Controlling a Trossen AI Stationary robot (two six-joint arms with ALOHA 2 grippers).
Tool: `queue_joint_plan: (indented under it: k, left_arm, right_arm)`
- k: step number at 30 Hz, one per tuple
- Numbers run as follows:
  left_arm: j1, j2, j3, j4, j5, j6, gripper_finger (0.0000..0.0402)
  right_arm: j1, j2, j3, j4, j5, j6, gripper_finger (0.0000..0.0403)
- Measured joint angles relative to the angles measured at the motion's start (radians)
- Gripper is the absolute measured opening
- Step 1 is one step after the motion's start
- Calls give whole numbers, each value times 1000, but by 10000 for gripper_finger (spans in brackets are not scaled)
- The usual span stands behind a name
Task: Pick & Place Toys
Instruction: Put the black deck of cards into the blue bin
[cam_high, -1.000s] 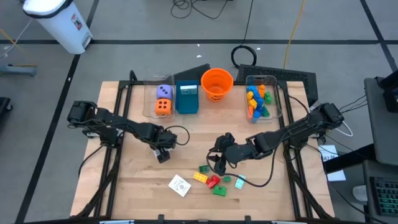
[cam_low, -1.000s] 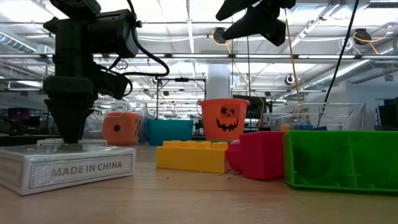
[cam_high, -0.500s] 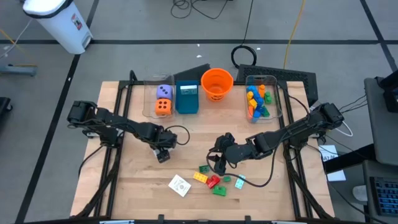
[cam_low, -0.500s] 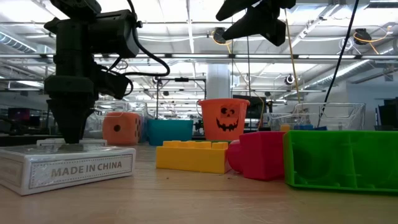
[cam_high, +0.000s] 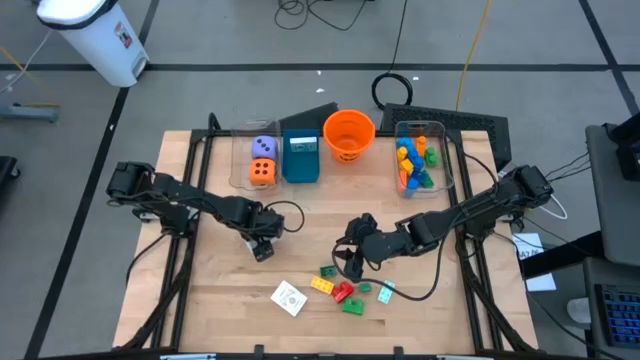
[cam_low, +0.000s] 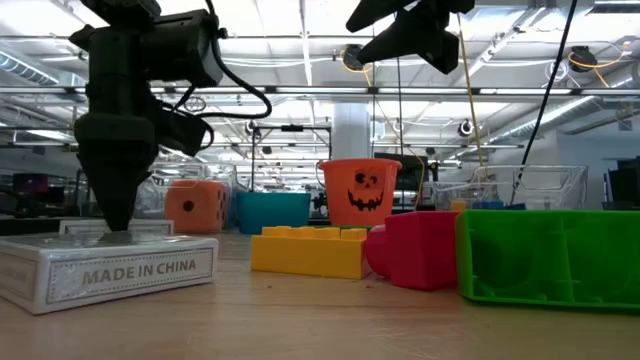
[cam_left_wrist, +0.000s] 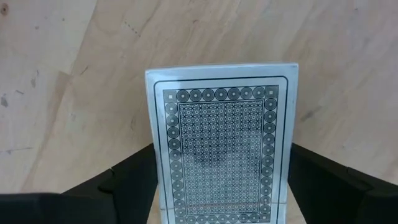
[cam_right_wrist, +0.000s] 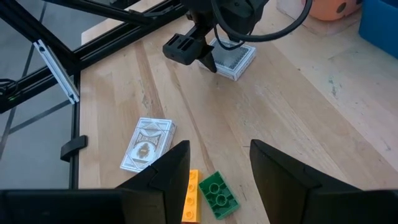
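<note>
High view first: where is the left gripper (cam_high: 262, 248) (cam_high: 263, 250)?

Left of the table's middle, pointing down at a card box that lies flat on the wood. The left wrist view shows the box's patterned face between the two dark fingers (cam_left_wrist: 134, 180), one against each long edge, so the gripper is closed on the box.

And the right gripper (cam_high: 352, 262)?

It hangs near the table's middle, close beside the loose bricks. In the right wrist view its fingers (cam_right_wrist: 171, 171) stand apart with a green brick and part of a yellow one in view between them; it holds nothing.

Which toys are loose?

A second card box (cam_high: 289, 297) lies near the front edge. To its right is a cluster: a green brick (cam_high: 327, 271), a yellow brick (cam_high: 322, 285), a red brick (cam_high: 343, 292), another green brick (cam_high: 353, 306) and a light blue piece (cam_high: 386, 292).

And at the back of the table?

A clear bin (cam_high: 246, 160) holds the purple die (cam_high: 264, 149) and the orange die (cam_high: 262, 173). Beside it stand the teal box (cam_high: 300, 157) and the orange bucket (cam_high: 348, 135). Another clear bin (cam_high: 443, 160) holds more coloured bricks (cam_high: 410, 165).
</note>
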Motion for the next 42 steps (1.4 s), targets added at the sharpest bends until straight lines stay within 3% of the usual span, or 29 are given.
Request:
queue_joint_plan:
  k: [10,19,31,38,42]
  left_arm:
    - [0,-105,39,-2,-10,2,322]
    - [0,-265,114,-3,-13,-1,318]
    - [-1,-330,373,-4,-24,50,317]
    - [-27,-278,546,-66,-108,150,313]
    - [-47,-220,637,-197,-161,184,316]
  right_arm:
    - [0,0,0,34,0,0,160]
    - [-21,-10,-1,221,-4,0,160]
    - [-100,-78,-1,300,-36,-73,160]
    - [-192,-77,-1,272,-220,153,160]
    - [-233,-77,-1,295,-281,183,169]
